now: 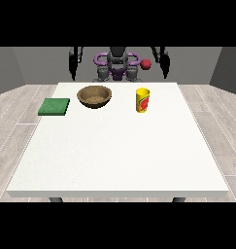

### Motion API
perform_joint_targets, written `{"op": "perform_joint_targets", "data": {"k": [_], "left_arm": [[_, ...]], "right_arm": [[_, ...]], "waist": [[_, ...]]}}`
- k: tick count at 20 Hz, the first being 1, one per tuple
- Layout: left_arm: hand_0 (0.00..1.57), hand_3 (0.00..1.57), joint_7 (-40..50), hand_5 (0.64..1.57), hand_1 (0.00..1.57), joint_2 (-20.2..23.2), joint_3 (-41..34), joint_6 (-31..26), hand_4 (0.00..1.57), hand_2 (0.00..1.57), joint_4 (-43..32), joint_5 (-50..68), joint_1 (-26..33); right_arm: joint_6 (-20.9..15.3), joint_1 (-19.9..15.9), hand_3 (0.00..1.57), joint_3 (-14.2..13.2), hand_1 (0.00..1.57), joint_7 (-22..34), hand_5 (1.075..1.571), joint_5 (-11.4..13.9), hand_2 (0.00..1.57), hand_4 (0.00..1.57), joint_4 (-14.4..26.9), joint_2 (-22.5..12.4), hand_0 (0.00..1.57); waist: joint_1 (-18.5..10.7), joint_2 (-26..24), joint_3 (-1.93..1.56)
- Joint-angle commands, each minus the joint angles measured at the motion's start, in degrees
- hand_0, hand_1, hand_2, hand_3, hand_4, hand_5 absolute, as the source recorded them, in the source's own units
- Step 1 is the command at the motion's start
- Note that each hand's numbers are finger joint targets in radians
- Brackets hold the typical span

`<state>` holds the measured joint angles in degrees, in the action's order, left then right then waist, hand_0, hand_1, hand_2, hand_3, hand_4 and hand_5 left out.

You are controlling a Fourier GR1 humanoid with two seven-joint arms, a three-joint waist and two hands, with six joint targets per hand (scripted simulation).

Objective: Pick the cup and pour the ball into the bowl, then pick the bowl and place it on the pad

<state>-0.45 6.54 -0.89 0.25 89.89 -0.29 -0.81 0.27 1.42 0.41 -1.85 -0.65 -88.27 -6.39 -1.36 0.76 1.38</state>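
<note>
The near half of the white table lies bare. Farther back, right of centre, a yellow cup stands upright; it bears a red mark on its side, but no letters or brand can be read there. Whether a ball lies inside it cannot be told. Left of the cup and apart from it sits a brown bowl, its open mouth facing up. Well left of the bowl, near the table's left edge, a green pad lies flat. Beyond the far edge stands the robot, its dark arms hanging at both sides. The hand at the view's left and the hand at the view's right are too small to tell whether their fingers are apart or together. A small red ball-like shape shows near the robot's hand at the view's right.
</note>
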Motion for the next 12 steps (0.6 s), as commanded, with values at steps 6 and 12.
{"op": "perform_joint_targets", "data": {"k": [6, 12], "left_arm": [[0.00, 0.00, 6.09, 1.566, 0.00, 2.10, -0.86, -0.50, 0.66, 0.00, 6.04, 1.35, -1.16], [0.00, 0.00, 24.75, 1.564, 0.00, -5.34, 1.90, 6.04, 0.64, 0.00, 13.57, 6.05, -1.03]], "right_arm": [[0.40, -0.38, 0.00, -1.12, 0.00, 5.84, 1.533, -0.63, 0.00, 0.87, -6.17, -2.99, 0.00], [-3.80, 2.02, 0.00, -0.64, 0.00, 25.61, 1.532, -8.26, 0.00, 0.86, -17.77, 2.03, 0.00]], "waist": [[0.52, -15.93, -0.92], [4.66, -22.29, -1.38]]}}
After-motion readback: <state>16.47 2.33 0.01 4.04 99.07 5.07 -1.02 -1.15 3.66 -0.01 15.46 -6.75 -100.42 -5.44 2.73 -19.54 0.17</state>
